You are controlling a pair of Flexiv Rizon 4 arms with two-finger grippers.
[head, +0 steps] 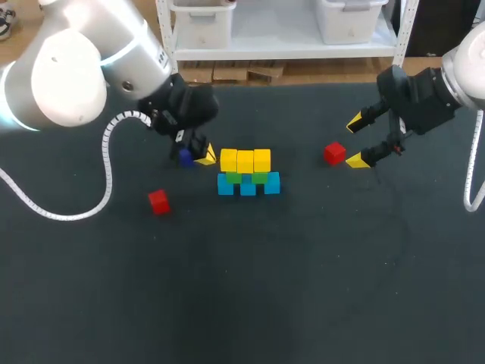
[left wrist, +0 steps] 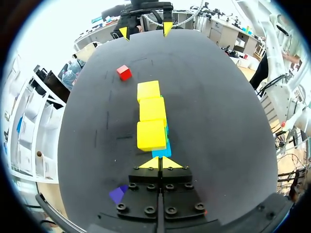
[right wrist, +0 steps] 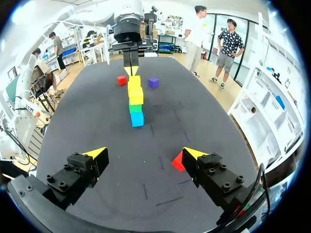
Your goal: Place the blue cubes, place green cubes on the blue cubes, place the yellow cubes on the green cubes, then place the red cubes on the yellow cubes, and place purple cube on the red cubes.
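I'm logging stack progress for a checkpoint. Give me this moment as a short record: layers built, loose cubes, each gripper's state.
bottom layer: three blue cubes in a row
second layer: green cubes on the blue ones
third layer: three yellow cubes on top
red layer: not yet placed
loose red cube: lying alone on the left arm's side
second red cube: beside one finger of the right gripper, not gripped
purple cube: lying beside the left gripper
left gripper: fingers shut, empty, at the row's end
right gripper: fingers open, empty
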